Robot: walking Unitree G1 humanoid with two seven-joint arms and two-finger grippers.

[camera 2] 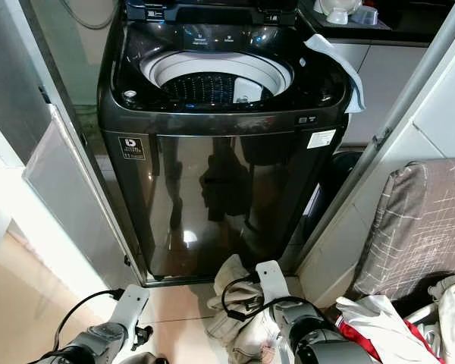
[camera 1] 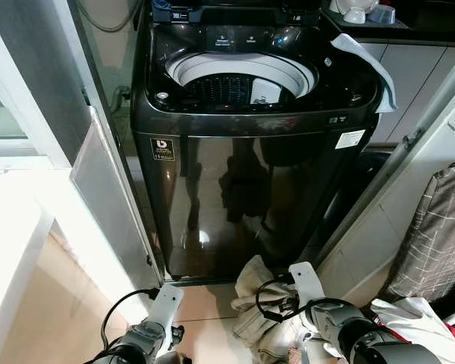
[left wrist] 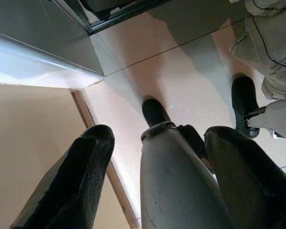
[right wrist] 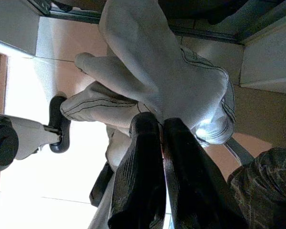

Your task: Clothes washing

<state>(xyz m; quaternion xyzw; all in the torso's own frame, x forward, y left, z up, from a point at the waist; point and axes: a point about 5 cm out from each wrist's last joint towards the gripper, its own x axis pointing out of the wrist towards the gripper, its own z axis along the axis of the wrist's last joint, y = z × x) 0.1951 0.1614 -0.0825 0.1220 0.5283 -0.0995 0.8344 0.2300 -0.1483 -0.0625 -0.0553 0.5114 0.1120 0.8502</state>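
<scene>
The beige garment point(right wrist: 171, 90) is hanging bunched from the right pincer point(right wrist: 159, 131), low in front of the washing machine point(camera 1: 250, 189) and just above the tiled floor point(left wrist: 190, 90). It is looking soft and limp, a stitched cotton piece with dark seams, light enough for one pincer but likely to sag and trail, so a fold of thick, gathered cloth near a seam is probably the safest place to be pinching. The right pincer is pressing its two black fingers point(right wrist: 138, 157) together on such a fold. The left pincer point(left wrist: 157, 157) is hanging spread wide with nothing in it, near the robot's own leg point(left wrist: 176, 186). Above, the machine's lid is standing open over the drum point(camera 1: 239, 80), which is sitting well higher than the garment. A checked cushion point(camera 1: 440, 227) is leaning to the right.
</scene>
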